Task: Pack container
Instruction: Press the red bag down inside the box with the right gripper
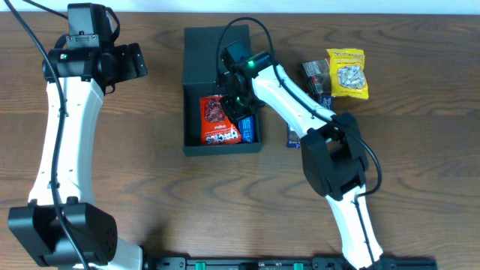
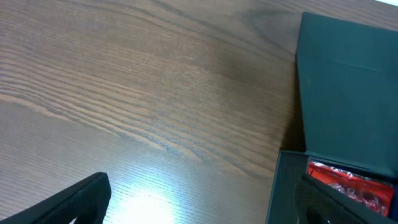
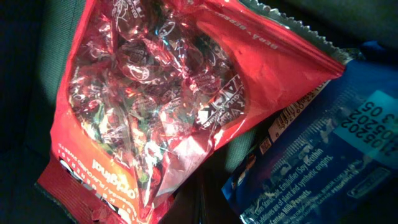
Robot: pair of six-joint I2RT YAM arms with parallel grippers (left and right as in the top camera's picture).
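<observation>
On the brown wooden table [image 1: 150,172], the dark teal-black matte cardboard container [image 1: 202,60] sits at centre, its lid open toward 12 o'clock. The left gripper [image 1: 135,60], fingers wide apart, hangs at its 10 o'clock. The right gripper [image 1: 234,101] reaches inside the container; its fingers are shut. Inside lie a red crinkly foil packet [image 1: 217,120] and, at its 3 o'clock, a blue plastic packet [image 1: 247,126].
</observation>
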